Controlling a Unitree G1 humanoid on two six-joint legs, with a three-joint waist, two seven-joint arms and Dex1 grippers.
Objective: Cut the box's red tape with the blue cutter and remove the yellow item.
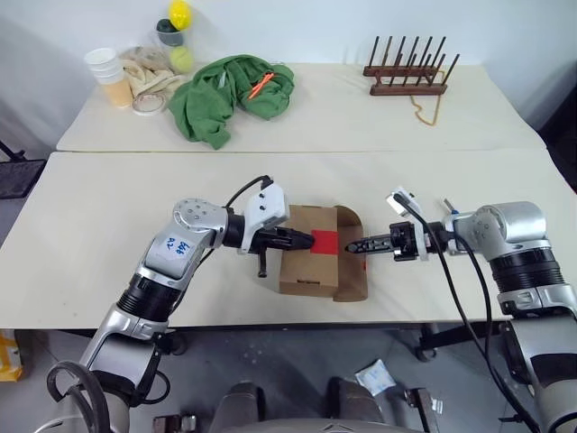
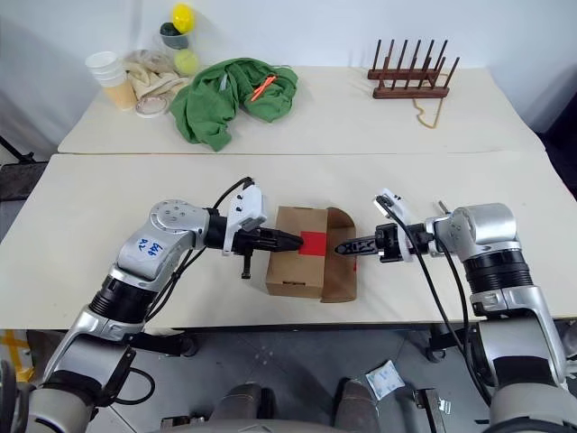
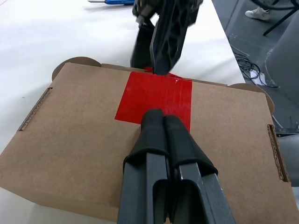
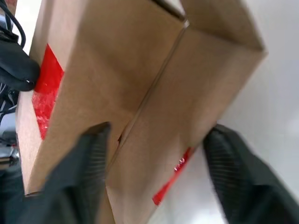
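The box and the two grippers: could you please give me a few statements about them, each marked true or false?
1. The left gripper is shut, its tips resting on the red tape. True.
2. The right gripper is shut and empty. False: its fingers stand apart on either side of the box flap.
3. The blue cutter lies on the table beyond the box. True.
4. The box lies on the far table beside the green cloth. False: it is on the near table between the grippers.
5. The yellow item lies on top of the box. False: the top bears just the tape and the left gripper.
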